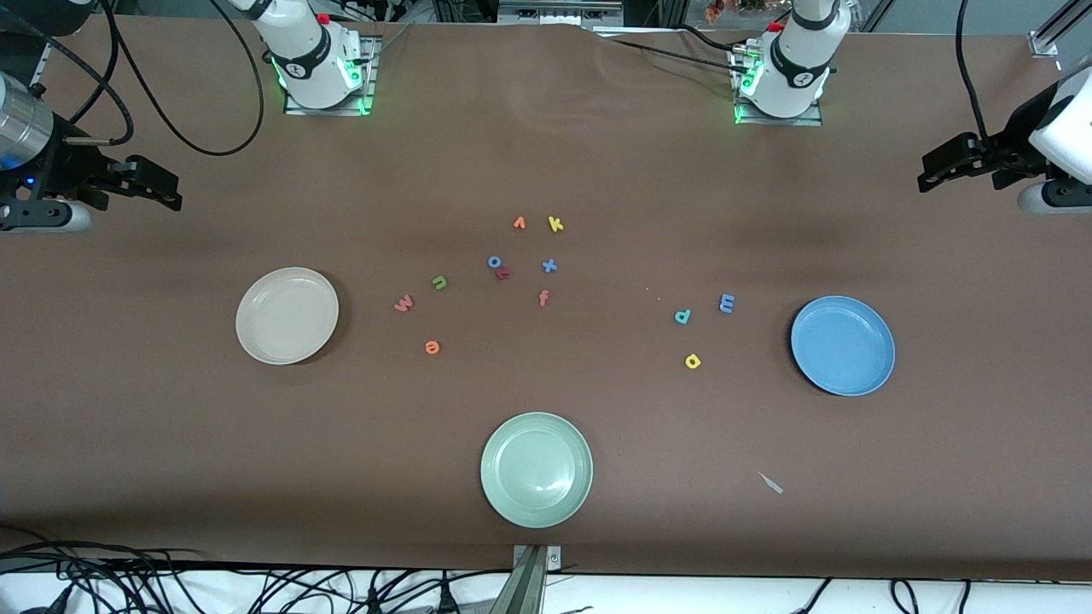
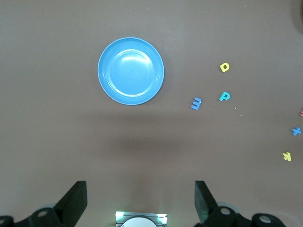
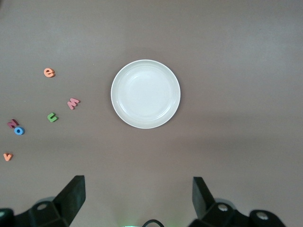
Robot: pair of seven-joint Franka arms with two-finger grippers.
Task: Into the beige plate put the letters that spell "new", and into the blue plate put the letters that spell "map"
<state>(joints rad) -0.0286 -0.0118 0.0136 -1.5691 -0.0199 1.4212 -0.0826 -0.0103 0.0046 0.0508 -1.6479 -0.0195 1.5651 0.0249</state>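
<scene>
Both arms parked high at the table ends, nothing held. Left gripper (image 2: 140, 203) has its jaws spread wide over bare table just short of the blue plate (image 2: 130, 71), which is empty; the blue m (image 2: 196, 103), teal p (image 2: 224, 96) and yellow a (image 2: 225, 67) sit in a loose cluster off to one side of it, toward table centre. Right gripper (image 3: 138, 201) is spread too, hanging just short of the empty beige plate (image 3: 146, 93), with salmon w (image 3: 73, 102), green n (image 3: 52, 117) and orange e (image 3: 49, 72) out to one side. I'd start with the m, nearest the blue plate: come straight down, jaws narrowed first, pinch across the strokes. Letters are thin foam, so low approach and light squeeze. I'd skip the blue x (image 2: 296, 131) and yellow k (image 2: 286, 155).
</scene>
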